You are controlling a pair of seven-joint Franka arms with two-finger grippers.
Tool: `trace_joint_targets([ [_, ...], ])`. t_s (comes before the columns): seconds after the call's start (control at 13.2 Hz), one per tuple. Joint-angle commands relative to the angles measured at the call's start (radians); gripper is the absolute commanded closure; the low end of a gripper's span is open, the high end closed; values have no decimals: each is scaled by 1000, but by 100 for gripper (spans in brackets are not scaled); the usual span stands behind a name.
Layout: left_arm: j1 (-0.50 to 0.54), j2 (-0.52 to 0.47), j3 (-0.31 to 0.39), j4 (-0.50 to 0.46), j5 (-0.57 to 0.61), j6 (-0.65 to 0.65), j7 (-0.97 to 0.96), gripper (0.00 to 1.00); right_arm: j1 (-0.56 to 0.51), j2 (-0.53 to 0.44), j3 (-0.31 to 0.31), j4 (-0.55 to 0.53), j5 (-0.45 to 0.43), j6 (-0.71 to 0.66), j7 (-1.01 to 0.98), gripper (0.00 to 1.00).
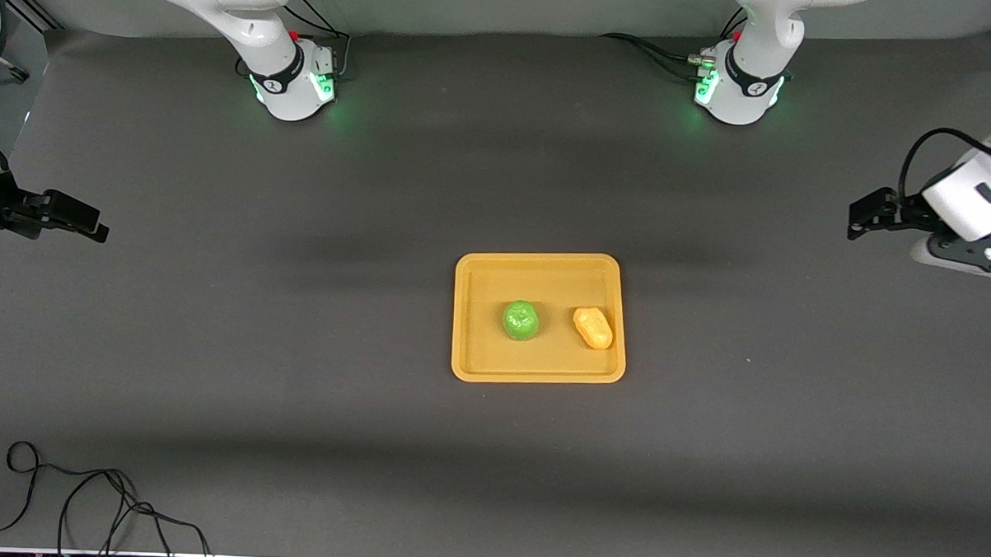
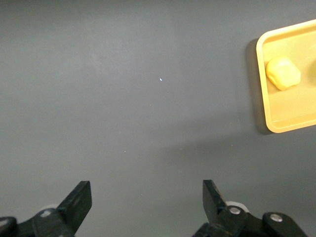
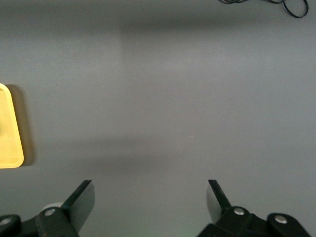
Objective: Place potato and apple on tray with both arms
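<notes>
The tray (image 1: 541, 268) sits mid-tabletop (image 1: 294, 387), and both items already lie inside it, so the task reads as complete. The apple (image 1: 521, 321) rests near the tray's centre. The potato (image 1: 593, 328) lies at about 3 o'clock from the apple in the front view, toward the left arm's end of the tabletop, close to the rim on that side; whether it touches the rim cannot be told. The 2 items are apart, not touching.

The left tool (image 1: 864, 215) hangs over bare tabletop at that arm's end, well apart from the tray, its fingers (image 2: 79, 200) spread wide with nothing between them. The right tool (image 1: 81, 219) hangs over the tabletop at the right arm's end, likewise spread and empty, with only a corner of the tray showing in its wrist view. The right arm appears to be waiting; the left is moving.

As a judgement, both items look light and rigid. The apple's glossy, rounded skin would likely slip under a shallow pinch, so a grip across its widest middle suits it. The potato is oblong and smooth; closing across its short axis at mid-length should hold best. The tray's low rim offers little to stop a rolling apple.

A loose black cable (image 1: 84, 495) lies at the tabletop's near edge, around 7 o'clock from the tray.
</notes>
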Motion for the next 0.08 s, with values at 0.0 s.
trace_joint_targets([
  [0.0,15,35,-5,111,11,-119,4,0,7,-20,-2,-24,-26,14,-20,0],
])
